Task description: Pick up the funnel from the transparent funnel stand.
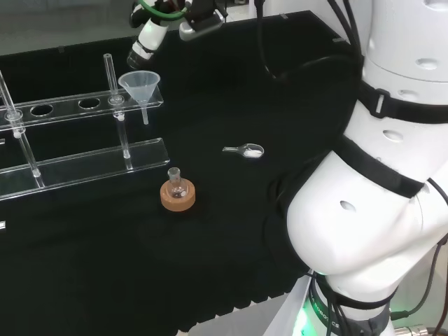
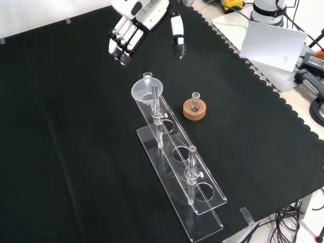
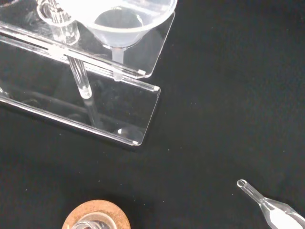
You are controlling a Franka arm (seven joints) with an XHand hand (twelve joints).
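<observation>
Hand [image 2: 132, 28] hangs above the black cloth [image 2: 61, 152] with fingers relaxed, holding nothing. Funnel [image 2: 146, 90] sits in the end hole of the clear stand [image 2: 202, 195], a small flask on a cork ring [image 2: 195, 112] nearby.

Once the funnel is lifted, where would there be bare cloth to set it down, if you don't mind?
In the front view, wide bare cloth lies left of the funnel stand. It is tighter right of the funnel, where the small flask on its cork ring stands close by.
</observation>
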